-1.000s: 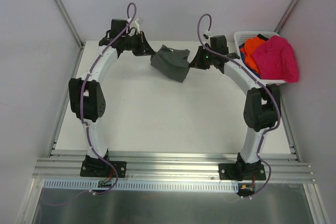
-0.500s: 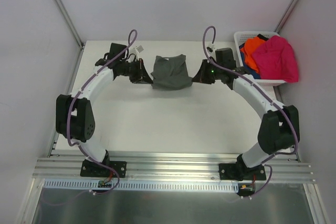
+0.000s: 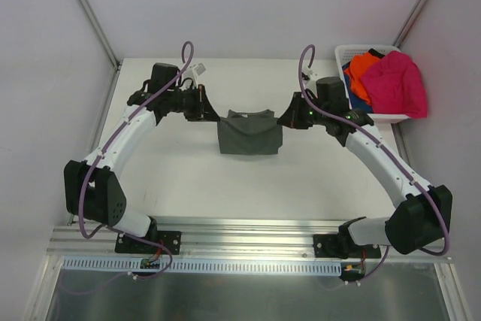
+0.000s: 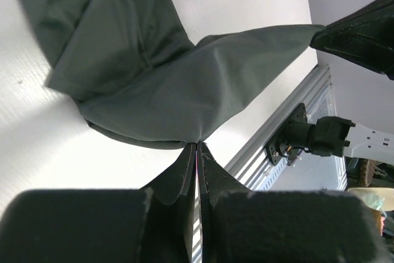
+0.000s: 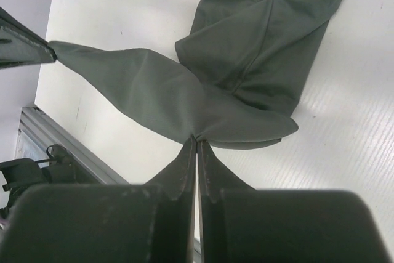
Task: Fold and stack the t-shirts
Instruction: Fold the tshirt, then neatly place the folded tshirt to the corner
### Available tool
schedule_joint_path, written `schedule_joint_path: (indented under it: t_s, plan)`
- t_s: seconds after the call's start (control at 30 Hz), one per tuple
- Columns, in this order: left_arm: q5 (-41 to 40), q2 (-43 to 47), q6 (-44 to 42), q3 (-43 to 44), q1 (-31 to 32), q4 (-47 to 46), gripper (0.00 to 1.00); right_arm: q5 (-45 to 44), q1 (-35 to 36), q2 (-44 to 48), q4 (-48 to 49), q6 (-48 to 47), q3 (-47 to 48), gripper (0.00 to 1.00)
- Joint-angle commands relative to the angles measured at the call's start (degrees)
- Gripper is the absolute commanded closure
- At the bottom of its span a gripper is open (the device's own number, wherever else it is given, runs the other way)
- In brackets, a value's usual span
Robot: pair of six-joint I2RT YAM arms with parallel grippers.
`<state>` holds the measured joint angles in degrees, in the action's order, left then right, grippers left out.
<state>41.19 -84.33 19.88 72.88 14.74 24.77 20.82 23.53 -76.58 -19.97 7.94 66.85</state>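
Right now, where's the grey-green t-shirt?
In the top view, the grey-green t-shirt is mid-table, held between the left gripper and right gripper, both shut on it; the basket sits far right.

Counter (image 3: 188,178): white, flat, lightly ribbed surface. One dark grey-green t-shirt (image 3: 249,137) lies partly on it, collar end resting on the surface and the opposite edge lifted clear. A white lattice basket (image 3: 342,53) stands to the t-shirt's right, farther back.

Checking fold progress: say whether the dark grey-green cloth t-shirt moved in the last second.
Yes. The dark grey-green t-shirt shifted toward the arm bases, from level with the white lattice basket's middle to its near rim.
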Motion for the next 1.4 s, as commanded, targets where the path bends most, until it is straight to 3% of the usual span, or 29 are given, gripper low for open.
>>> schedule_joint_path:
  t_s: [0.0,0.37,0.83,1.3,1.33,1.37]
  plan:
    - [-1.5,-2.8,-2.3,4.9,-0.7,-0.4,1.0,-0.3,-1.1,0.1,1.7,-1.3,-0.2,0.99]
    - [-0.9,-15.9,-2.8,13.3,-1.4,-0.4,1.0,0.9,-5.8,-9.5,6.0,-0.4,2.8,0.99]
    - [-0.3,-33.9,-2.1,28.7,-5.6,-0.4,1.0,1.5,-6.6,-34.6,5.0,-0.7,28.4,1.0]
    - [2.1,-50.6,-1.3,41.7,-6.3,-0.5,1.0,0.6,-7.5,-48.6,6.3,-3.5,34.6,0.99]
    - [2.2,-51.9,-1.6,42.4,-6.3,-0.5,0.93,0.4,-7.6,-49.7,6.3,-3.8,35.8,0.95]
    - [1.3,-52.2,-1.6,43.4,-6.3,-0.4,0.5,0.1,-7.6,-50.1,6.3,-4.2,36.5,0.79]
